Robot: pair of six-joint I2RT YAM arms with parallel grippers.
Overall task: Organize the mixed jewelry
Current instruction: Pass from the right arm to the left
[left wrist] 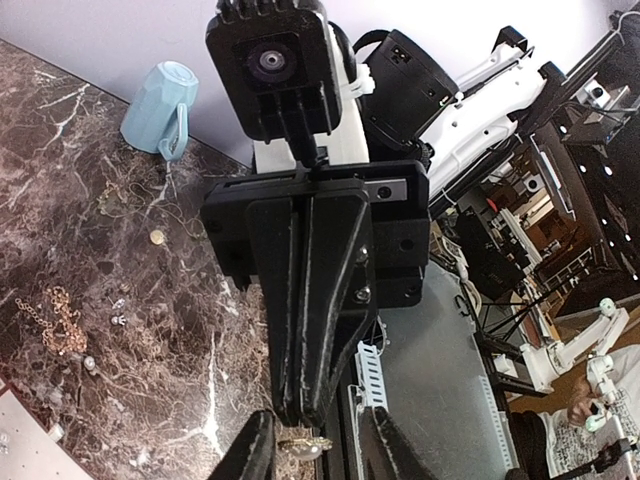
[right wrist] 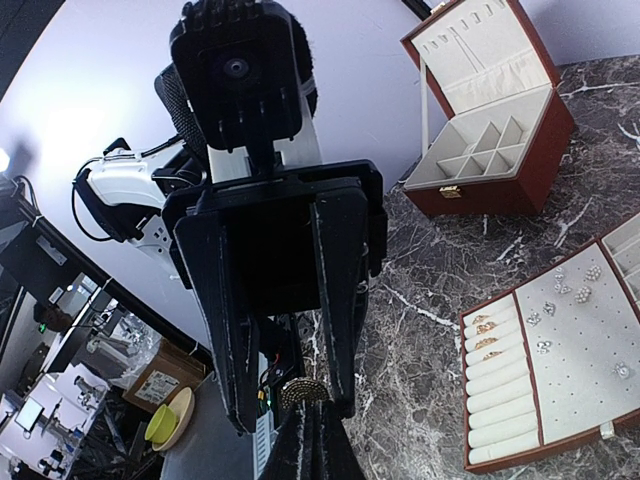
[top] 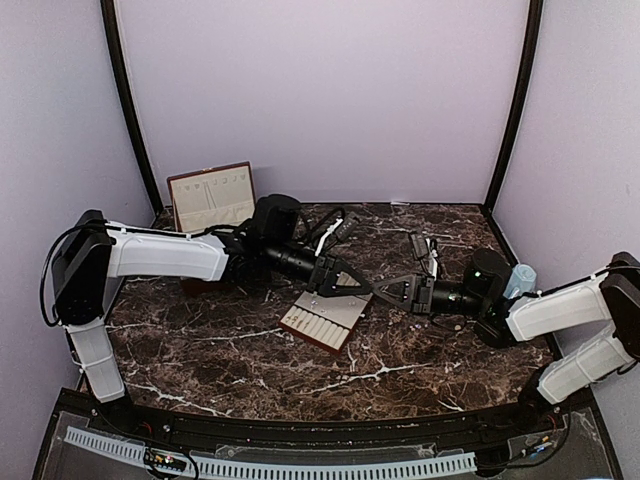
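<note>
My two grippers meet tip to tip above the table's middle. My right gripper (top: 388,290) (right wrist: 310,425) is shut on a small gold earring with a pale pearl (right wrist: 303,390) (left wrist: 305,443). My left gripper (top: 362,288) (left wrist: 320,458) is open, and its fingers (right wrist: 225,330) stand on either side of the earring without closing on it. More of the mixed jewelry lies loose on the marble: a gold chain (left wrist: 55,320), small studs (left wrist: 120,318) and a thin chain (left wrist: 125,195). The cream slotted tray (right wrist: 600,435) (top: 325,322) holds gold rings (right wrist: 485,335) and studs (right wrist: 570,290).
The reddish-brown box (right wrist: 500,190) (top: 210,200) stands open at the back left, with cream compartments. A light blue cup (left wrist: 160,105) (top: 520,280) stands by the right arm. The tray lies just below the meeting grippers.
</note>
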